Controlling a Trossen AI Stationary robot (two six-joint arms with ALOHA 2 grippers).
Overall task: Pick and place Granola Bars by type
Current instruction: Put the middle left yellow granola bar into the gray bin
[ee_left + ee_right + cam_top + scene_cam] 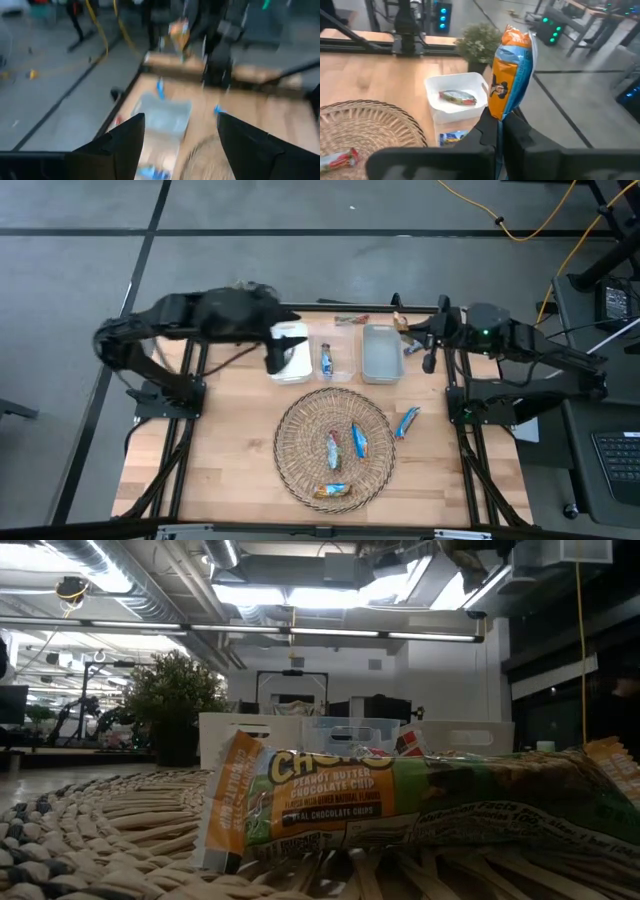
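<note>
My right gripper (501,131) is shut on an orange-and-blue granola bar (512,70) and hovers near the far edge, just right of the grey bin (380,352). My left gripper (180,135) is open above the white bin (290,350), which holds a green-red bar (457,97). A blue bar (327,360) lies in the clear middle bin. Three bars lie flat in the wicker tray (300,420): two (333,448), (359,440) mid-tray and a green-orange one (400,805) at its near rim. More bars lie on the table (406,421), (415,350), (351,320). My right gripper pinches the orange-and-blue bar by one end (500,112) between its two fingers. The rest of the wrapper sticks out past the fingertips, along the fingers. The bar is lifted clear of the table and bins.
The three bins stand in a row along the far edge, with the wicker tray in front of them at mid-table. Bare wood lies to the left and right of the tray. Cables and equipment sit beyond the right side.
</note>
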